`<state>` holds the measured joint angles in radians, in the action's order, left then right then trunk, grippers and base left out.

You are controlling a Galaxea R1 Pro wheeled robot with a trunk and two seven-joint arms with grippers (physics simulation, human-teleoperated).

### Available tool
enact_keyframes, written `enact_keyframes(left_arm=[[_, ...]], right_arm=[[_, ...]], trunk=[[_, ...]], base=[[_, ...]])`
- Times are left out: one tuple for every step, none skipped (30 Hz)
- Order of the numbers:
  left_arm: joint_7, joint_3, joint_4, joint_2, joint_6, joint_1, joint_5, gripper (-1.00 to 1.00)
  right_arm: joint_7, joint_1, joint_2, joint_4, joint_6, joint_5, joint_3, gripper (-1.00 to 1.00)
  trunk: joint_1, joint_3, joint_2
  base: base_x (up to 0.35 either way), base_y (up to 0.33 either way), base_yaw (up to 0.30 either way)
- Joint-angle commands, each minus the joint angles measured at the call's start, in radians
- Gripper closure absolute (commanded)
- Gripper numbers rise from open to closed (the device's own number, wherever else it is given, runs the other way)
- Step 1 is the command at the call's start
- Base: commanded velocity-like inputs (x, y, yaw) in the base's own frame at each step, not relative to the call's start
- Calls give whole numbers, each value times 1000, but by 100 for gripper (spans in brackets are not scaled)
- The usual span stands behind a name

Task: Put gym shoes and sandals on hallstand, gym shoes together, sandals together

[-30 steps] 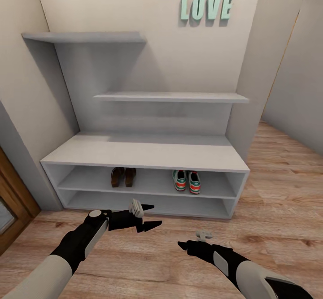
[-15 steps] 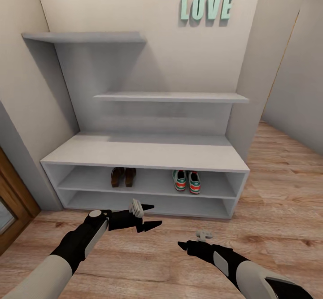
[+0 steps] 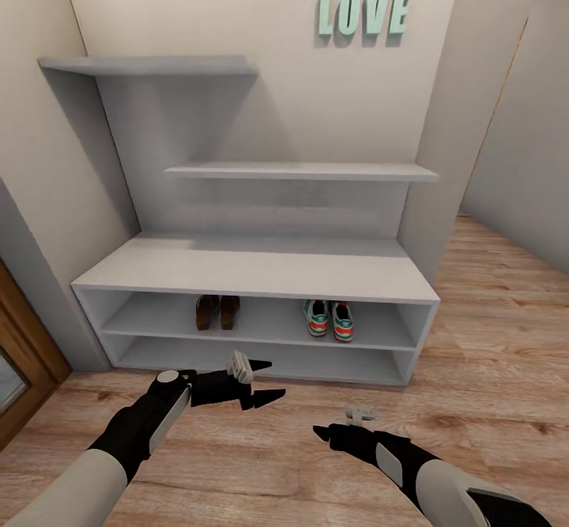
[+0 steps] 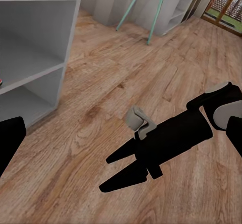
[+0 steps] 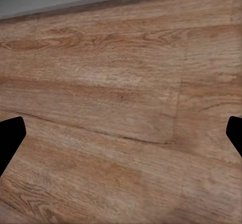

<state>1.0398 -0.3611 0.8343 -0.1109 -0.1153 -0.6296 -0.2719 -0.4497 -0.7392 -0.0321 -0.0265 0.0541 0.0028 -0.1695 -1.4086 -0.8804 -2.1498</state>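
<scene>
Brown leather-look sandals (image 3: 217, 312) and green-striped white sneakers (image 3: 329, 319), each paired, sit mid-frame on the light-grey hallstand (image 3: 253, 270) shelf. Task likely complete. Left gripper (image 3: 265, 380) and right gripper (image 4: 117, 171) spread wide, empty, lower frame.

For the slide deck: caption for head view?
Sandals and gym shoes paired on the hallstand shelf; both grippers empty.

Teal block letters spelling LOVE (image 3: 364, 13) hang on the cream wall (image 3: 332, 100), high and toward its right end, a brown wooden door frame (image 3: 24, 353) stands off to that wall's left, and a slanted teal-framed stand (image 4: 151, 7) leans before a far wall
</scene>
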Motion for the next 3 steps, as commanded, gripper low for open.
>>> enact_keyframes(left_arm=[[0, -4, 0, -1, -11, -1, -10, -100], [0, -4, 0, -1, -11, -1, -10, -100], [0, -4, 0, -1, -11, -1, -10, -100]], right_arm=[[-3, 0, 0, -1, 6, 0, -7, -100], [-3, 0, 0, -1, 6, 0, -7, -100], [-3, 0, 0, -1, 6, 0, -7, -100]], trunk=[[0, -1, 0], [0, -1, 0], [0, -1, 0]], base=[[0, 0, 0], [0, 0, 0], [0, 0, 0]])
